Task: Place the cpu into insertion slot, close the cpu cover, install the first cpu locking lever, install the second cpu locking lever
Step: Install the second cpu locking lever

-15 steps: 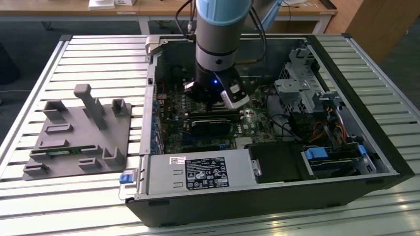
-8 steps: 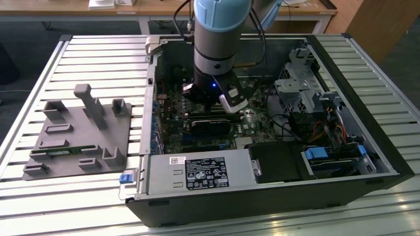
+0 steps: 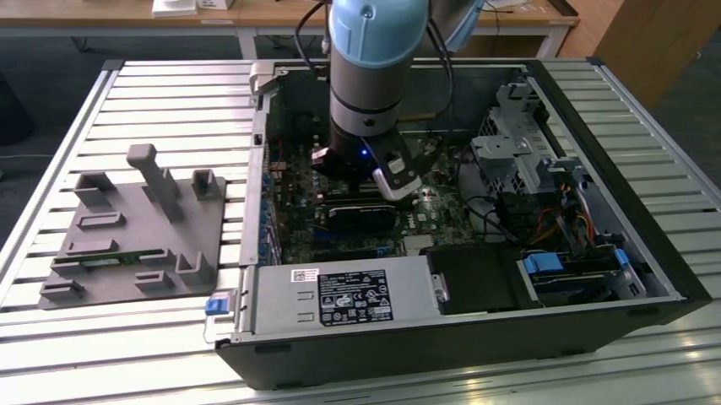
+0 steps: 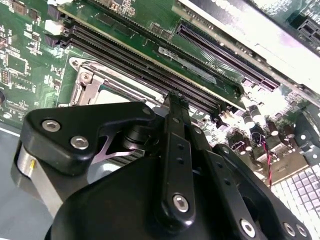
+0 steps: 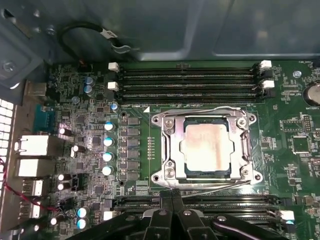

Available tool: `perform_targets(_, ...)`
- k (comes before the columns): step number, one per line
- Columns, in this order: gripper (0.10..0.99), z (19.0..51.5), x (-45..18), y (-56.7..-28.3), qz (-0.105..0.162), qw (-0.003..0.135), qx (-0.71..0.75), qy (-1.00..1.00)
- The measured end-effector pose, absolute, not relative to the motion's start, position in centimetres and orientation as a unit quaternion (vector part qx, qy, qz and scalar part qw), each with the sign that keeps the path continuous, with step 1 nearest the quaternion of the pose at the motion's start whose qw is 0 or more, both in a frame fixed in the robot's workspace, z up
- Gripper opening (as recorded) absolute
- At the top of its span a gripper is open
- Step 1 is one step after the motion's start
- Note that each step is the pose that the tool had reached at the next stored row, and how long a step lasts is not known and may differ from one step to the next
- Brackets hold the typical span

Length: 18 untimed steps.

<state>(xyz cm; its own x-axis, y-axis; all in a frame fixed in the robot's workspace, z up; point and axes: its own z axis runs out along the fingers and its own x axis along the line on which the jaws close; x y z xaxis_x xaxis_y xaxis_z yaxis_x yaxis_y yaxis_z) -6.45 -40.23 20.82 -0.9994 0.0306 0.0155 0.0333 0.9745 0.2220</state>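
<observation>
The cpu (image 5: 206,149) shows its silvery-tan face, lying flat in the insertion slot (image 5: 159,176) on the green motherboard. The cpu cover (image 5: 172,150) is down around it as a silver frame. One thin wire locking lever (image 5: 200,111) runs along the far side of the socket. The other lever (image 5: 220,187) runs along the near side, slightly slanted, and its end meets my fingertips. My gripper (image 5: 172,194) is shut, its black fingers pressed together at that edge of the socket. In the second wrist view the gripper (image 4: 175,100) sits just beside the cover (image 4: 87,87). In the exterior view the gripper (image 3: 389,181) is down inside the case.
Black memory slots (image 5: 190,80) flank the socket, with another bank (image 5: 220,202) under my fingers. A black graphics card (image 3: 358,218) lies close to the gripper. The power supply (image 3: 338,299) and drive cage (image 3: 518,160) line the case. A grey fixture (image 3: 135,228) stands outside.
</observation>
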Motion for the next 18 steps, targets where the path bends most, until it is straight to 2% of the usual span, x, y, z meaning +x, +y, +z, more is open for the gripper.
perform_targets(18, 0.106, 19.6, -6.9, -40.6, -0.137, 0.006, -0.016, -0.990)
